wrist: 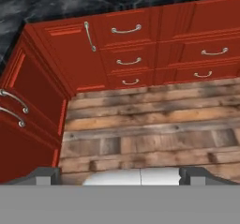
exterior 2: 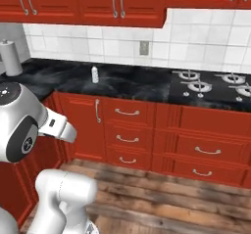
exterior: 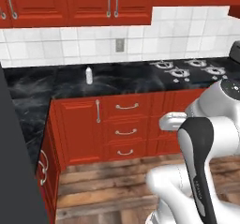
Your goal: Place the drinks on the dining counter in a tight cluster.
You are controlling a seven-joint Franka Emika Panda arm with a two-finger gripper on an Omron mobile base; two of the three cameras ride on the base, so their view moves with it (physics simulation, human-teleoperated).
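Red cabinets (exterior: 122,124) under a black marbled counter (exterior: 117,80), white tiled wall (exterior: 70,47), brown plank floor (wrist: 150,124).

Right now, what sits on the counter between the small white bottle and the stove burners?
Nothing: in both base views the black counter is bare from the white bottle to the burners.

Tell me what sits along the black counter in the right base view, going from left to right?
Paper towel roll → small white bottle → stove burners.
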